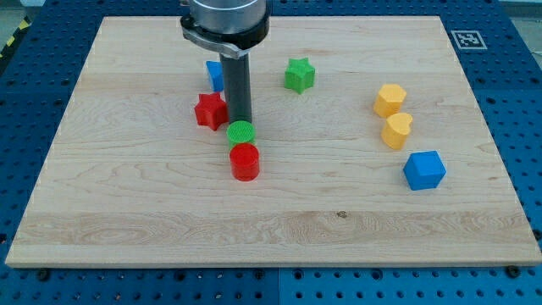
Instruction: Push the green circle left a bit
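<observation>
The green circle (240, 132) lies on the wooden board a little left of centre, touching the top of a red cylinder (244, 161). My tip (241, 121) stands at the green circle's upper edge, touching or nearly touching it. A red star (211, 111) sits just left of the rod. A blue block (214, 74) is partly hidden behind the rod, above the red star.
A green star (299, 74) lies above and right of the rod. A yellow hexagon (389, 100), a yellow heart (396, 130) and a blue cube (423, 169) stand at the view's right. The board (127, 212) ends in a blue perforated table.
</observation>
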Available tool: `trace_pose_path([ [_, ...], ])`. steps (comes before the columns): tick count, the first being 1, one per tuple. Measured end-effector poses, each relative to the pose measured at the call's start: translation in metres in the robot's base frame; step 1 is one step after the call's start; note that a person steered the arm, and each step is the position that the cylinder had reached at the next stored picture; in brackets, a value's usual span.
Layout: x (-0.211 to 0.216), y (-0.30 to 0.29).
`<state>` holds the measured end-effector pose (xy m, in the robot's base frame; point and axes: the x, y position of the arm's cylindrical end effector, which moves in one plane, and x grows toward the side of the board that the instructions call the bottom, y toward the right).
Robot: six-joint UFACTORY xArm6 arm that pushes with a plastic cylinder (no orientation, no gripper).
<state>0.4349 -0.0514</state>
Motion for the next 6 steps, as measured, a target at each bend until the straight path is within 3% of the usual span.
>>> trace_pose_path([
  [3,0.022,0.067],
  [6,0.038,0.028],
])
